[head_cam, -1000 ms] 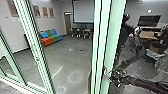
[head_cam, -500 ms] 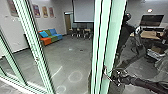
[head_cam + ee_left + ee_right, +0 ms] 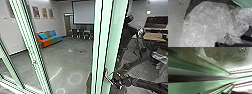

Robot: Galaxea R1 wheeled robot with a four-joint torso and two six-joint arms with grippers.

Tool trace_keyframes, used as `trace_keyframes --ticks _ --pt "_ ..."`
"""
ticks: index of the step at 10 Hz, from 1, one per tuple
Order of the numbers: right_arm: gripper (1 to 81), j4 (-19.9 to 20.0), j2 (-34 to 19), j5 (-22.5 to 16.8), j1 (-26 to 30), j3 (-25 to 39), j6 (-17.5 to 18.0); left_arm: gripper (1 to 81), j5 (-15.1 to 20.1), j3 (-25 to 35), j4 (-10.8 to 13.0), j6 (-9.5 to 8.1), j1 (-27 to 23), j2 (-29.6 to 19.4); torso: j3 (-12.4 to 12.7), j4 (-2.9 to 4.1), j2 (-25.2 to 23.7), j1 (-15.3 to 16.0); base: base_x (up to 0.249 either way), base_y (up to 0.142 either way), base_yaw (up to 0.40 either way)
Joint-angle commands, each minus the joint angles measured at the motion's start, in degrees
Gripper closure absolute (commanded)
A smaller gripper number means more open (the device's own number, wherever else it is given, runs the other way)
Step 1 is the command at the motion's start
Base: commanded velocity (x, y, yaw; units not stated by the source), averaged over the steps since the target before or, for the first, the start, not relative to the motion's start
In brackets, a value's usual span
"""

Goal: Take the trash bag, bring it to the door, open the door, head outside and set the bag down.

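In the head view, our right hand (image 3: 114,79) comes in on its arm from the right and is at the edge of a green door post (image 3: 100,47), beside a thin bright fitting (image 3: 107,75); we cannot tell whether it is clamped on anything. Another green post (image 3: 29,46) leans across our left side, and between the two we see a room: a sofa (image 3: 51,41) in orange, green and blue with a light blue cushion (image 3: 43,35) on it, pictures (image 3: 36,12) on the wall above, a pale screen (image 3: 83,12), chairs (image 3: 79,34) near the back, and a grey floor (image 3: 62,58) marked with pale rings. To the right of the near post is a dark figure (image 3: 125,33), behind the glass or mirrored in it, we cannot say which. In our left wrist view, the trash bag (image 3: 205,25), clear and crumpled, reaches right up to the dark parts of our left hand (image 3: 230,43); whether that hand is closed on it, we cannot tell. Our right wrist view has green and dark strips (image 3: 193,87) running lengthwise, blurred.
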Motion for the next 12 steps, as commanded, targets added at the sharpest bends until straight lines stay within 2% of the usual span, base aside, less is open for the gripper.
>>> trace_keyframes --ticks 1,4,9,12 --pt "1.0 -5.3 -1.4 8.6 12.1 -5.0 5.2 81.1 3.5 -0.1 -0.6 0.05 -2.9 -0.5 0.0 0.00 0.0 0.1 0.133 0.000 0.000" --pt "1.0 -5.6 -1.9 8.5 12.7 -4.7 5.2 81.1 3.4 -0.1 -0.6 0.05 -2.9 -0.5 0.0 0.00 0.0 0.1 0.132 0.000 0.000" --pt "1.0 -8.3 -4.5 7.6 14.8 -0.8 5.3 81.1 3.4 0.0 -0.6 0.05 -2.9 -0.4 -0.1 0.00 0.2 0.4 0.000 0.000 0.000" --pt "1.0 -11.1 -11.3 2.8 18.6 6.1 5.4 81.1 3.4 0.1 -0.5 0.05 -2.9 -0.2 -0.2 0.00 0.2 0.4 0.000 0.000 0.000"
